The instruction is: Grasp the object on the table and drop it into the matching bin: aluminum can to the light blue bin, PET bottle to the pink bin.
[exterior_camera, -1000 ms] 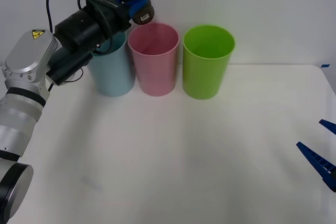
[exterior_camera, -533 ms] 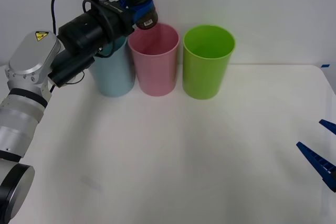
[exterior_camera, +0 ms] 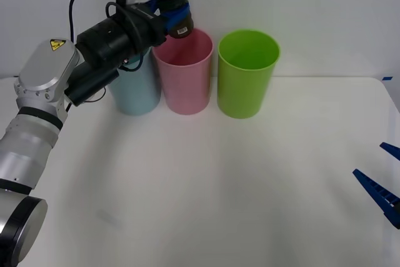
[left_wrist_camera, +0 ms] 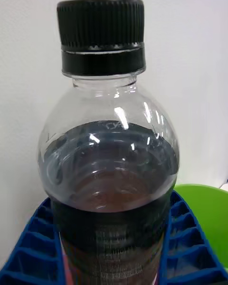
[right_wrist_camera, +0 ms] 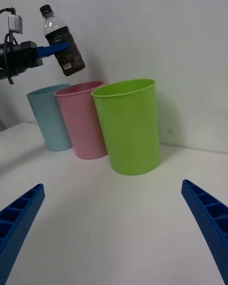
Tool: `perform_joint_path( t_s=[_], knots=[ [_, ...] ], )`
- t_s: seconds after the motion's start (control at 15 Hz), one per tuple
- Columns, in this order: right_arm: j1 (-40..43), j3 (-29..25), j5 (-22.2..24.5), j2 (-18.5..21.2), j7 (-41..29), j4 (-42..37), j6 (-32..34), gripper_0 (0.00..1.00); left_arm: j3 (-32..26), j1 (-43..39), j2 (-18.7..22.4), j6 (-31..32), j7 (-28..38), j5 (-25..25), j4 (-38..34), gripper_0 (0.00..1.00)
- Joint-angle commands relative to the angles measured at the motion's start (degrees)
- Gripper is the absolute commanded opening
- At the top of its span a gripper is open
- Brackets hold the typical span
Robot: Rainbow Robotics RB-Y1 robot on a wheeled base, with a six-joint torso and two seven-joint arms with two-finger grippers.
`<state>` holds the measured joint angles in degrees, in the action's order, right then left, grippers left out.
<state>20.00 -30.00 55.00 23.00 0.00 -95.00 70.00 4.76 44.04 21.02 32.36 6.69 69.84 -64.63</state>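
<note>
Front view: left pincer point(exterior_camera: 172, 15) clamped on PET bottle point(exterior_camera: 173, 5) above pink bin point(exterior_camera: 184, 73), right pincer point(exterior_camera: 382, 176) agape.

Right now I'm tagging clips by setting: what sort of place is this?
Probably a robot lab's sorting test bench: a bare white table against a plain wall, three colour-coded bins, the pink bin in the middle, and the left tool holding a PET bottle over them.
</note>
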Motion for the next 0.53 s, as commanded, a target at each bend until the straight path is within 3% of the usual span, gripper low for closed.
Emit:
perform_joint_path(
  t_s=[0.07, 0.53],
  knots=[
    [0.0, 0.0, 0.0, 0.0, 0.0, 0.0, 0.0, 1.00, 0.0, 0.0, 0.0, 0.1, 0.0, -0.3, 0.0, 1.00],
    [0.0, 0.0, 0.0, 0.0, 0.0, 0.0, 0.0, 1.00, 0.0, -0.2, 0.9, 1.0, 0.3, -2.2, 0.0, 1.00]
  ],
)
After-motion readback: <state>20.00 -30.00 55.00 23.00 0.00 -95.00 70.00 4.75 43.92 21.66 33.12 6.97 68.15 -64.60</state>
